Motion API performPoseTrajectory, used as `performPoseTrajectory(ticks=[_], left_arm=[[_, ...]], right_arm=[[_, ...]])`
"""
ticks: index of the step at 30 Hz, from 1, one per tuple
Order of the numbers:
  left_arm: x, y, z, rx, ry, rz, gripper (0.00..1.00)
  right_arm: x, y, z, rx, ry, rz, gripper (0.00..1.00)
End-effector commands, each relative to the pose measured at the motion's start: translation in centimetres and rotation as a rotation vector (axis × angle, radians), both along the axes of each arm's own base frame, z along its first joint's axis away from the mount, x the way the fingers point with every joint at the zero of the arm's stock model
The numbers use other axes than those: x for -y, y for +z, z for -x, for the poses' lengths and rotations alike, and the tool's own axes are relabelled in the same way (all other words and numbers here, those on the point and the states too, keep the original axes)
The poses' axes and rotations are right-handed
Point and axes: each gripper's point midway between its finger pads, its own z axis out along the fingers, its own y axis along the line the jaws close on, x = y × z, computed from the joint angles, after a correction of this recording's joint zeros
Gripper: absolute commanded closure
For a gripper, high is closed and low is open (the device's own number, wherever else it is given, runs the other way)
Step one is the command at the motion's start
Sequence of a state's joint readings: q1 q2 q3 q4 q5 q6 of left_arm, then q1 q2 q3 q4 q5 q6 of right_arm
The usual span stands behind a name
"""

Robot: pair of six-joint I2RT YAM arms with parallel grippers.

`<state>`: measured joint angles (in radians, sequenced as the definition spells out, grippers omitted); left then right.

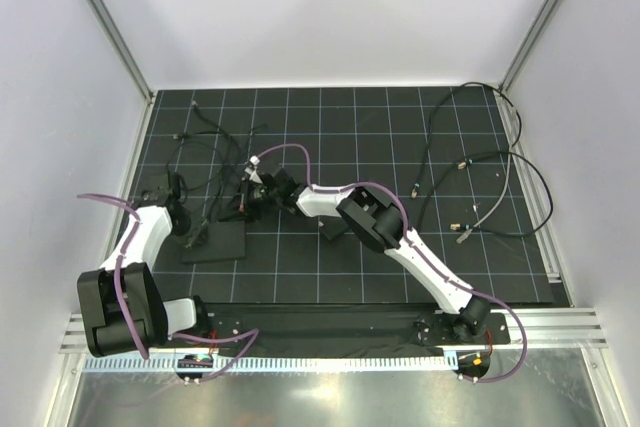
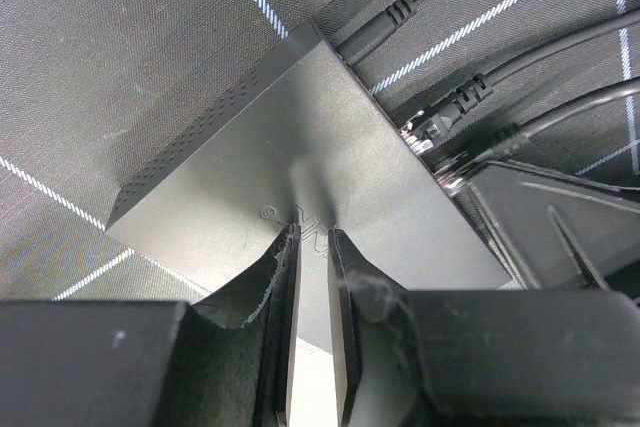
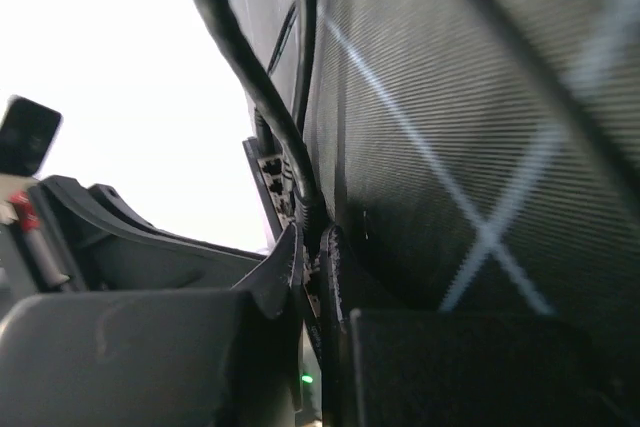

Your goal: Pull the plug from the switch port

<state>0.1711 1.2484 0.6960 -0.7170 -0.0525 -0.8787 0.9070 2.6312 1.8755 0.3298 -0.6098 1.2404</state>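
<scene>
The switch, a flat matte-black box (image 1: 222, 244), lies on the gridded mat at the left. In the left wrist view it (image 2: 300, 137) fills the middle, with black plugs (image 2: 455, 105) in its right edge. My left gripper (image 2: 312, 237) is nearly closed and empty, and its fingertips rest on the box's top face (image 1: 192, 237). My right gripper (image 1: 245, 205) is at the box's far edge. In the right wrist view it (image 3: 315, 247) is shut on a black plug (image 3: 312, 215) and its cable, beside a row of ports (image 3: 272, 172).
Several black cables (image 1: 210, 137) tangle behind the switch. More loose cables (image 1: 480, 162) lie at the right of the mat. A small black block (image 1: 330, 230) sits under the right arm. White walls close in the mat on three sides.
</scene>
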Motion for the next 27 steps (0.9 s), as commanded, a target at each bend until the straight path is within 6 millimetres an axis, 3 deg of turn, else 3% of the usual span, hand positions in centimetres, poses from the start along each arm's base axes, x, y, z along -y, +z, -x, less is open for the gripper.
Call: performPoseTrajectory(ticks=[1, 7, 15, 16, 18, 19, 20, 21, 22, 23, 26, 27], left_arm=[[-0.8, -1.5, 3.0, -0.139, -0.010, -0.049, 0.79], [-0.4, -1.8, 2.8, -0.132, -0.028, -0.034, 0.80], [0.0, -1.2, 2.1, -0.089, -0.056, -0.020, 0.80], [0.1, -1.0, 1.9, -0.076, -0.064, -0.017, 0.78], [0.2, -0.5, 1.4, -0.043, -0.076, -0.012, 0.74], [0.2, -0.3, 1.3, -0.033, -0.078, -0.013, 0.73], [0.2, -0.2, 1.2, -0.024, -0.080, -0.014, 0.71], [0.3, 0.0, 1.1, -0.014, -0.082, -0.012, 0.71], [0.4, 0.4, 0.9, 0.006, -0.083, -0.013, 0.71], [0.4, 0.7, 0.8, 0.018, -0.086, -0.013, 0.70], [0.5, 1.4, 0.3, 0.068, -0.096, -0.023, 0.70], [0.7, 1.7, 0.1, 0.084, -0.103, -0.020, 0.70]], right_arm=[[1.6, -5.2, -3.3, -0.083, -0.198, 0.089, 0.99], [2.5, -4.5, -4.1, -0.147, -0.308, 0.070, 0.99], [2.5, -3.5, -5.4, 0.006, -0.247, 0.121, 0.99], [2.4, -1.6, -5.5, 0.050, -0.227, 0.114, 0.99], [3.6, -1.4, -4.9, 0.140, -0.175, 0.189, 0.99], [4.0, -0.2, -4.9, 0.184, -0.159, 0.195, 0.99], [4.1, 2.8, -4.8, 0.237, -0.149, 0.176, 0.99], [5.1, 3.0, -4.3, 0.285, -0.115, 0.215, 0.99], [5.4, 4.1, -4.1, 0.313, -0.099, 0.217, 0.99], [5.7, 6.7, -3.7, 0.348, -0.083, 0.200, 0.99], [7.3, 9.1, -3.2, 0.438, -0.016, 0.251, 0.99], [7.6, 11.7, -3.5, 0.486, -0.016, 0.233, 0.99]])
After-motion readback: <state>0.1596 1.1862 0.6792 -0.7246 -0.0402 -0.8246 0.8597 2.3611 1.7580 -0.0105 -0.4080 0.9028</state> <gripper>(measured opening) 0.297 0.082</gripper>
